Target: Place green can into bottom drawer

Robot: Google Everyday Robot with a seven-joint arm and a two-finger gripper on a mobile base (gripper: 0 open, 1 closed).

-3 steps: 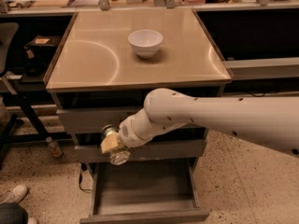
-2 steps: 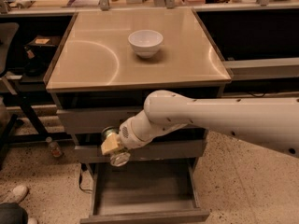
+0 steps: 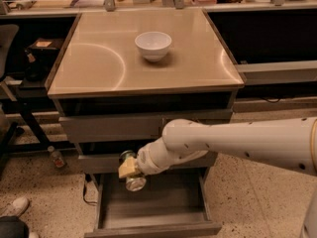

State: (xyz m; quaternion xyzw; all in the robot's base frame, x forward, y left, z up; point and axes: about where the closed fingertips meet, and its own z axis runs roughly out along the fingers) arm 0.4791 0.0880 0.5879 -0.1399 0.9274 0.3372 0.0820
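My gripper [image 3: 129,168] hangs at the end of the white arm, in front of the middle drawer's front and just above the open bottom drawer [image 3: 153,207]. Its yellowish fingers [image 3: 127,169] are shut on the green can [image 3: 134,183]. The can is held roughly on its side, one end towards the camera. Its shiny silver end shows below the fingers, and its sides are mostly hidden by them. The bottom drawer is pulled out, and I see nothing on its wood-grain floor. The can hangs over the drawer's back left part without touching the floor.
A white bowl [image 3: 153,44] stands on the tan cabinet top [image 3: 99,63]. The top drawer [image 3: 114,128] sticks out slightly. A dark chair and frame [image 3: 15,98] stand at the left, a small bottle [image 3: 55,156] and a shoe [image 3: 15,207] lie on the floor.
My gripper has moved slightly down and to the right with the can, closer to the open bottom drawer. The can's silver end now shows below the fingers.
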